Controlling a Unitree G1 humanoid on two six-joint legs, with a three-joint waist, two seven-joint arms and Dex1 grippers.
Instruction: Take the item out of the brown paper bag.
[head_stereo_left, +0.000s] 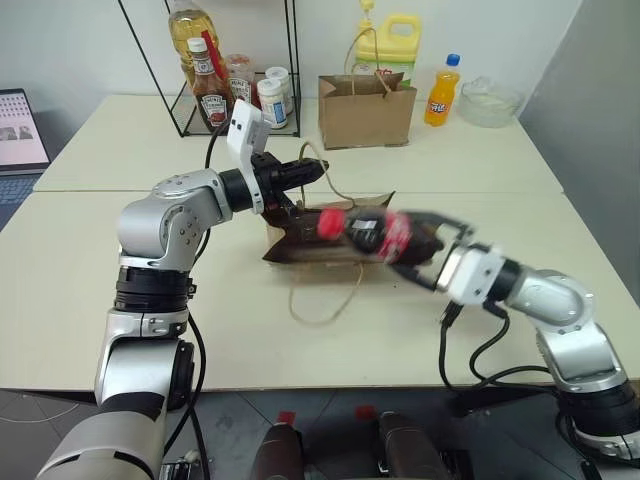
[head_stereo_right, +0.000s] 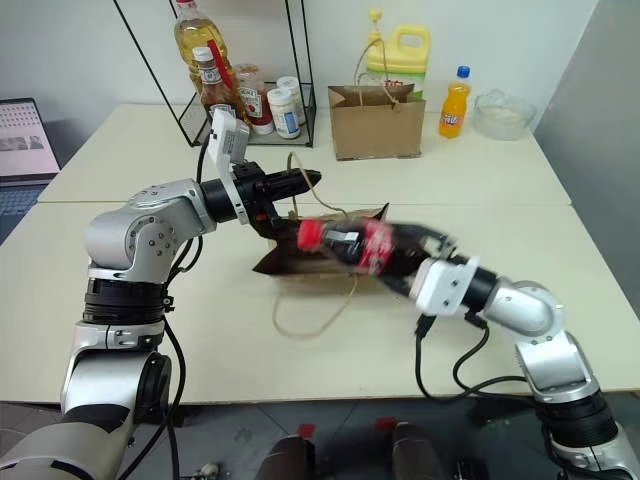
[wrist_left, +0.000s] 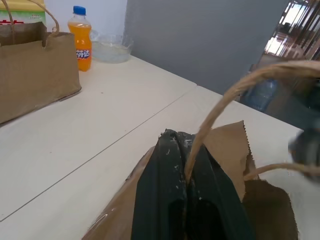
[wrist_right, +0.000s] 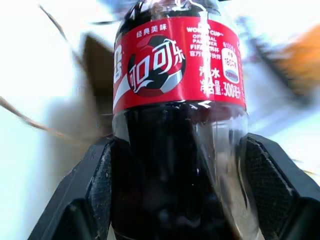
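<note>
My right pincer grips the cola bottle near level, red cap toward my left. My left pincer pinches the brown paper bag by its twine handle, with a neater bag behind.

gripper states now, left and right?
Left gripper: shut on the twine handle of the brown paper bag.
Right gripper: shut on the cola bottle, held clear of the bag.

I'm looking at a lab or office test room set up like a pantry: pale tables pushed together, plain white wall, grey partition, a laptop at the edge, a black wire rack of sauces and oil, a yellow jug, orange soda.
</note>
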